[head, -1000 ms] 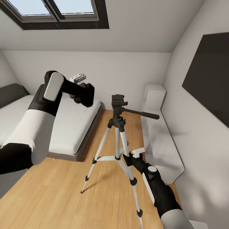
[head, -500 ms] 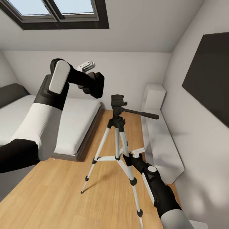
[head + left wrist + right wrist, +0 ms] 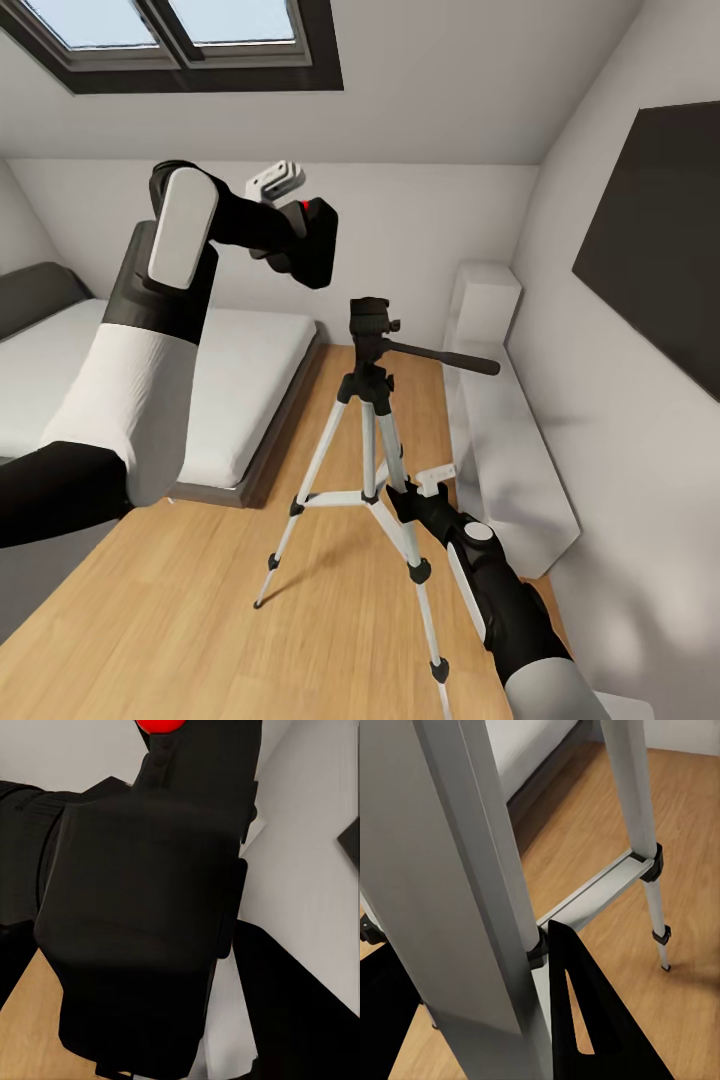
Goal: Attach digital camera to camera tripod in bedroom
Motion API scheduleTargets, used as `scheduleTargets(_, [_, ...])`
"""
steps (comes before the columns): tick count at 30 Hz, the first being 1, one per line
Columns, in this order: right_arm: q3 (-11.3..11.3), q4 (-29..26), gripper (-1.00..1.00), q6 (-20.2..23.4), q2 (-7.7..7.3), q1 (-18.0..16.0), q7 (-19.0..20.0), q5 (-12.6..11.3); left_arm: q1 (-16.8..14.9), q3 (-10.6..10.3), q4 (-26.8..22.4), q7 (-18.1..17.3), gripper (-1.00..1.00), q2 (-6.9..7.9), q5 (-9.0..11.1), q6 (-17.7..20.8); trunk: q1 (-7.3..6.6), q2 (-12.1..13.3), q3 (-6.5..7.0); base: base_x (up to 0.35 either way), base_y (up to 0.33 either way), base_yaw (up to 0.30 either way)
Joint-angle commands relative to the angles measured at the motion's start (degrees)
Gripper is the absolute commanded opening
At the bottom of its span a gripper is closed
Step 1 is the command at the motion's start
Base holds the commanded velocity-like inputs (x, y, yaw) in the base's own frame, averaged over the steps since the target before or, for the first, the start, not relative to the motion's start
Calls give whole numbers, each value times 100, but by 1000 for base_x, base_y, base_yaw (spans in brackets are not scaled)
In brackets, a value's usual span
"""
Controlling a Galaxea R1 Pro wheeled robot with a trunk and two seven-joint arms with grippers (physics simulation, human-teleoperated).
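Note:
The digital camera [image 3: 318, 240], a black box with a red button, is held up in the air by my left gripper [image 3: 303, 246], which is shut on it. It hangs up and to the left of the camera tripod's black head [image 3: 371, 318], clearly apart from it. Seen through the left wrist, the digital camera [image 3: 142, 907] blocks nearly everything. The camera tripod [image 3: 372, 420] stands on the wooden floor, its pan handle [image 3: 450, 358] pointing right. My right gripper [image 3: 402, 497] is low down, shut around a silver tripod leg [image 3: 472, 885], with a black finger [image 3: 592, 1027] on either side.
A grey-framed white bed [image 3: 230, 380] lies left of the tripod. A white low cabinet [image 3: 500, 420] runs along the right wall under a black TV [image 3: 655, 240]. A dark-framed skylight [image 3: 180, 40] is overhead. Open wooden floor [image 3: 200, 620] lies in front.
My left arm has lifted the digital camera up and to the right, closer to the space above the tripod head. The right arm and tripod have stayed put.

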Motion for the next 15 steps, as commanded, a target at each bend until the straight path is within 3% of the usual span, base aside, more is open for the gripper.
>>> scheduleTargets(1, [-19, 45, -100, 53, 1, -2, 33, 143, -7, -4, -5, 45, -100, 0, 53, 8, 4, -9, -12, 0, 0, 0])
scheduleTargets(15, [-12, 52, -100, 53, 23, 3, 39, 135, 1, -22, 0, 160, -100, -59, 3, -59, 4, -9, -12, 0, 0, 0])
